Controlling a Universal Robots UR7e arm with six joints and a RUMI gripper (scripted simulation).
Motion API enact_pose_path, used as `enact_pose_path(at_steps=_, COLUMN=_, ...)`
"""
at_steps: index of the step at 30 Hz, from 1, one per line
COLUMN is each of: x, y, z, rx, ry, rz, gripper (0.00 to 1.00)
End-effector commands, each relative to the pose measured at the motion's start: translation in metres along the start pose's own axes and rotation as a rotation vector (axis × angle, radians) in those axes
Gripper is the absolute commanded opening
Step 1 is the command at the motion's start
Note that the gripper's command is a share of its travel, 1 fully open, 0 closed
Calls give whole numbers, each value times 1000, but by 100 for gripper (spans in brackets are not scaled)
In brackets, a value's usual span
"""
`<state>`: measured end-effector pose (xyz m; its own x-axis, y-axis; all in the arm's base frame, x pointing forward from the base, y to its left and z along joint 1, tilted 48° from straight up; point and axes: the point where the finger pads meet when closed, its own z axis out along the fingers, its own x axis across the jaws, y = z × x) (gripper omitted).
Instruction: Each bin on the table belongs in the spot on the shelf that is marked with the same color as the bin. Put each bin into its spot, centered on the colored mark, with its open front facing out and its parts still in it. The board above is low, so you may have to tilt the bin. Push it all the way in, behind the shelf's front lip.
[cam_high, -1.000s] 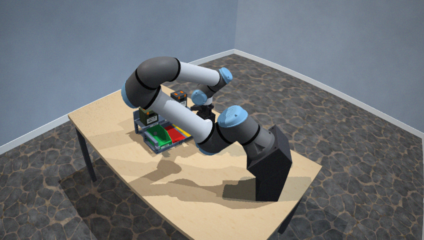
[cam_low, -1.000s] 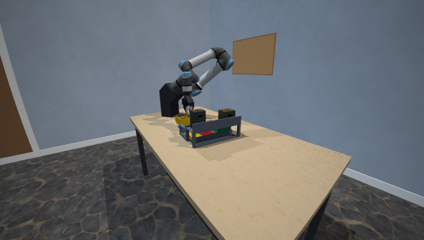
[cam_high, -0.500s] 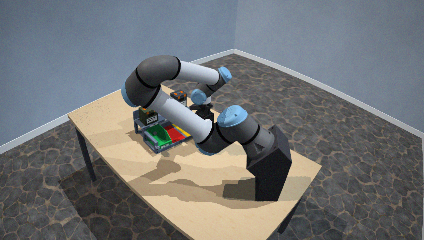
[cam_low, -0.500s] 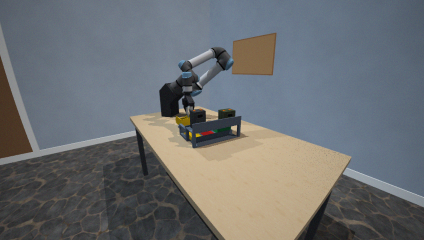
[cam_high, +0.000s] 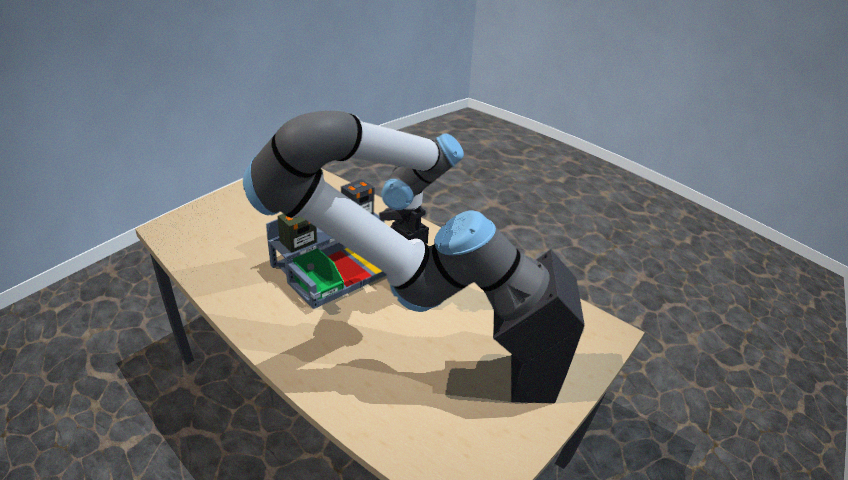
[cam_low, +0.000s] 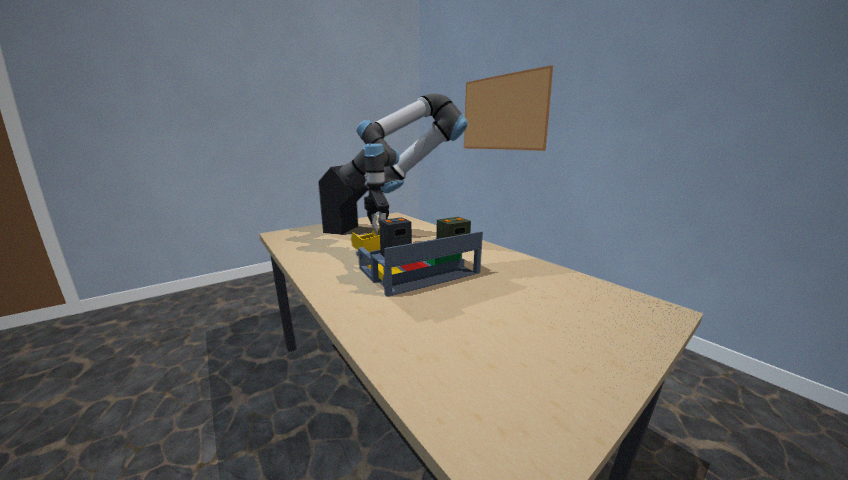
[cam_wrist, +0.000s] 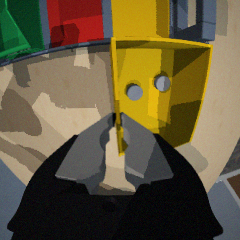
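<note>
Gripper (cam_high: 410, 228) (cam_low: 378, 226) (cam_wrist: 117, 113) pinches the yellow bin (cam_low: 364, 241) (cam_wrist: 196, 92) by its wall, likely for insertion. Next, tilt and push it onto the yellow mark (cam_high: 364, 260) (cam_low: 389, 272) (cam_wrist: 140, 20).

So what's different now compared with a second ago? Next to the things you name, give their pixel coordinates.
Nothing I can make out has clearly moved. The claw (cam_high: 416, 234) (cam_low: 379, 228) (cam_wrist: 117, 113) still grips the side wall of the yellow bin (cam_low: 364, 241) (cam_wrist: 187, 107), and the green bin (cam_high: 315, 267) (cam_low: 449, 259) (cam_wrist: 17, 27) stays put.
</note>
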<state>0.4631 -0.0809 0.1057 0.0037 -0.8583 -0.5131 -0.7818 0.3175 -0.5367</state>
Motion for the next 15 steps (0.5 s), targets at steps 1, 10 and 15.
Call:
enact_pose_path(at_steps=1, x=0, y=0, z=0, rx=-3, ry=1, rz=-1, gripper=0)
enact_pose_path(at_steps=10, x=0, y=-1, z=-1, rx=-30, ry=7, rz=-1, gripper=0)
enact_pose_path(at_steps=15, x=0, y=-2, z=-2, rx=-59, ry=13, rz=-2, gripper=0)
